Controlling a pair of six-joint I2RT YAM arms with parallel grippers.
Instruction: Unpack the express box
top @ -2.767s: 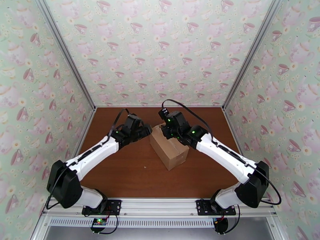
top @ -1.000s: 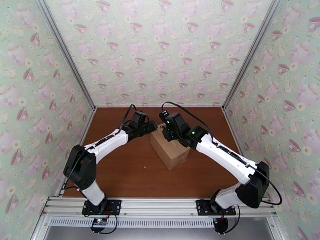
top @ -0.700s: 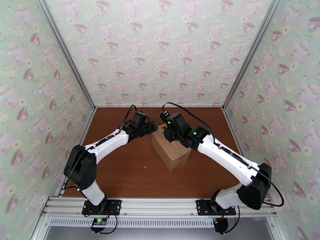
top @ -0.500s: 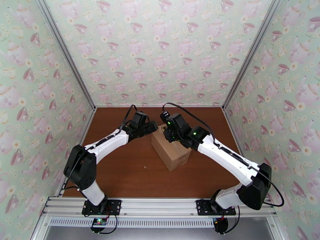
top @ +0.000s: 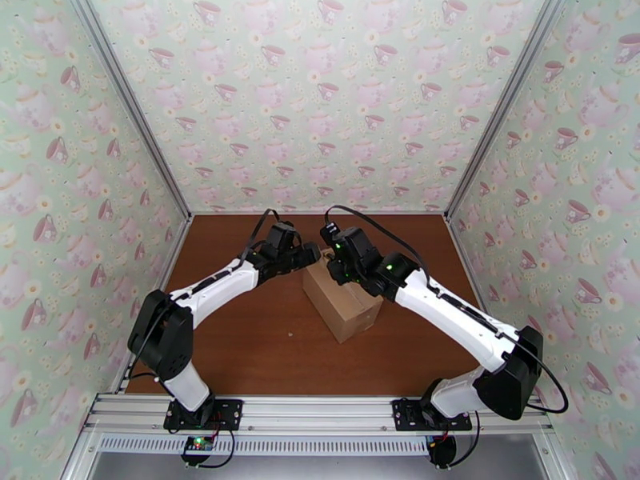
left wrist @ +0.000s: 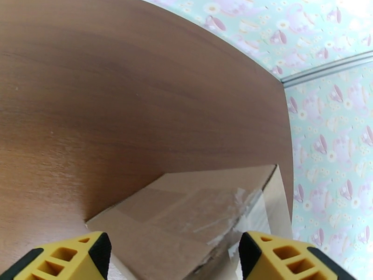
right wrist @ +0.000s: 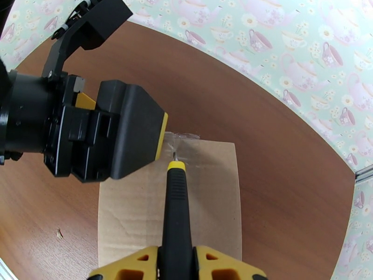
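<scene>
The express box (top: pixel 340 302), a plain brown carton with its flaps closed, lies slantwise mid-table. Clear tape (left wrist: pixel 235 206) runs over its far end. My left gripper (top: pixel 310 254) is open at the box's far left corner, and the box (left wrist: pixel 186 215) lies between and beyond its yellow fingertips (left wrist: pixel 70 260). My right gripper (right wrist: pixel 177 264) is shut on a black-and-yellow cutter (right wrist: pixel 176 206). It hangs over the box top (right wrist: pixel 212 192), the blade tip touching the tape at the far edge. One left finger (right wrist: pixel 133 131) sits just left of that tip.
The brown wooden table (top: pixel 240 346) is walled by teacup-patterned panels on three sides. Both arms (top: pixel 448 306) reach inward and meet over the box's far end. A small crumb (top: pixel 290 335) lies on the table in front of the box.
The left arm has stretched out and brought its gripper right, up to the box's far corner. In the last second it crept slightly closer. The right gripper and cutter have barely moved.
</scene>
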